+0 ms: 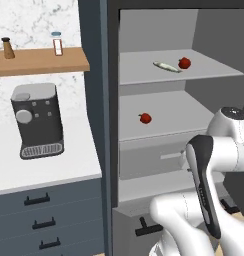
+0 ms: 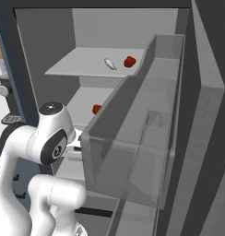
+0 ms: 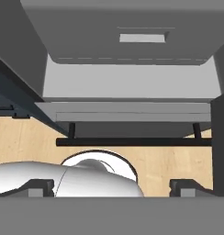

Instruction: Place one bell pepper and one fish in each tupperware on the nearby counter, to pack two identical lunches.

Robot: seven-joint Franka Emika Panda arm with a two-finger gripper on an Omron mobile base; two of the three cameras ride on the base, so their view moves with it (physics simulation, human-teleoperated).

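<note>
Left base view: fish (image 1: 167, 66) lies flat on the top fridge shelf (image 1: 144, 75), long axis running left-right, a pepper (image 1: 184, 63) just beside it. Gripper (image 3: 111, 187) fingers are wide apart, holding nothing.

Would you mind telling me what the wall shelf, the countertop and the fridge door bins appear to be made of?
The wall shelf looks like wood with a matte finish: warm brown, though no grain shows. The countertop looks like smooth white stone or laminate, plain and unveined; which one is unclear. The fridge door bins look like clear plastic, since the door wall shows through them.
</note>
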